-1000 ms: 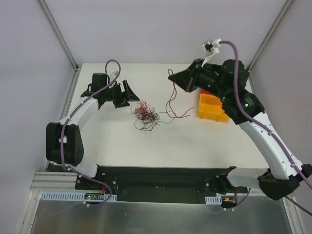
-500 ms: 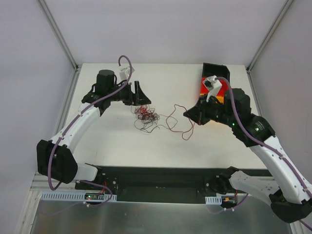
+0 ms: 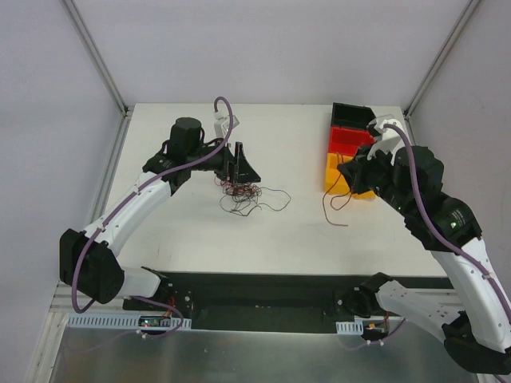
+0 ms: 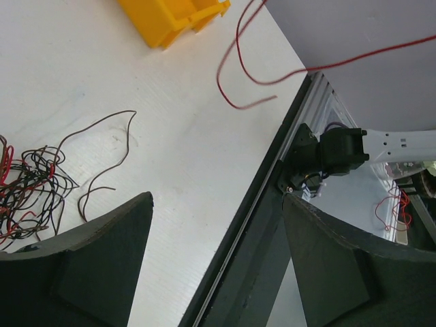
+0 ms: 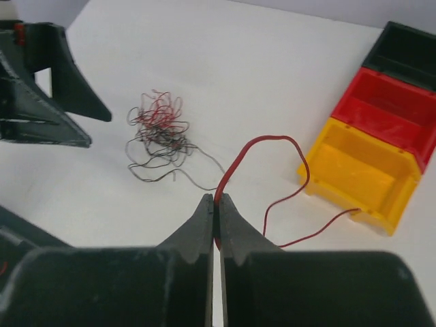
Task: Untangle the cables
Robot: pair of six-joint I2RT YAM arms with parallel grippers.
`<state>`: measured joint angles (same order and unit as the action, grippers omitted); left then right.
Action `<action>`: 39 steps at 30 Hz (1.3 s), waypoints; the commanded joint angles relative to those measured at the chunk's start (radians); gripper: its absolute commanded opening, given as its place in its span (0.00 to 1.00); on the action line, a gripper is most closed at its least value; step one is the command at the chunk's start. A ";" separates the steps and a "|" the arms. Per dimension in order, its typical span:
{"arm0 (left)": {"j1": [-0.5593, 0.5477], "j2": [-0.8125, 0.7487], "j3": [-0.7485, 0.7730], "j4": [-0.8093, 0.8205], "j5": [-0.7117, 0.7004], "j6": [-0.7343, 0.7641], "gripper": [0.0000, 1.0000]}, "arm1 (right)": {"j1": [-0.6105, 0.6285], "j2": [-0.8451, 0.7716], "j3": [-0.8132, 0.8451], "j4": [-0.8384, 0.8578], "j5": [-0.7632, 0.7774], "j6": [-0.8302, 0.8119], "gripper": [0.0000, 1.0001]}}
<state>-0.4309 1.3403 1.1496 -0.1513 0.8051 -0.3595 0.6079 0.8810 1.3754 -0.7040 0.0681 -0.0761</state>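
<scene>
Hands, two, black, one per arm.
- Left hand: fingers spread wide with nothing between them. It hangs at the far edge of the tangle, fingertips pointing mostly across the worktop. It does not touch the wires.
- Right hand: fingers pressed together on one red cable. It is raised above the worktop on the right side, just in front of the bins.

Worktop: white, flat, carrying all items below.

Bins, three, open-topped, set touching in a row near the far right corner of the worktop.
- Black bin: farthest from the arms.
- Red bin: the middle one.
- Yellow bin: nearest the arms and closest to the right hand.

Cables, main lot: a tangle of thin red and black wires in a small loose scribble. It lies flat near the middle of the worktop, directly under and in front of the left hand and well apart from the bins. One dark strand loops out of its right side along the surface.

Cable, single: the red one in the right hand, clear of the tangle. It arches up from the fingertips and curls back down. Its free end trails beside the front of the yellow bin.
</scene>
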 commanded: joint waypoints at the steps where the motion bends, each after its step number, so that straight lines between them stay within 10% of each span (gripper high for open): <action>1: -0.002 -0.036 0.012 0.038 0.003 0.030 0.76 | -0.045 0.047 0.071 0.015 0.122 -0.163 0.00; 23: -0.032 -0.053 -0.002 0.038 -0.036 0.039 0.75 | -0.436 0.197 0.212 0.178 -0.211 -0.254 0.00; 39: -0.037 -0.026 -0.007 0.039 -0.046 0.042 0.75 | -0.572 0.285 -0.102 0.469 -0.430 -0.249 0.00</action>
<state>-0.4595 1.3228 1.1461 -0.1425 0.7536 -0.3458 0.0765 1.1400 1.3167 -0.3977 -0.2573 -0.3443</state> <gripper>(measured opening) 0.751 0.021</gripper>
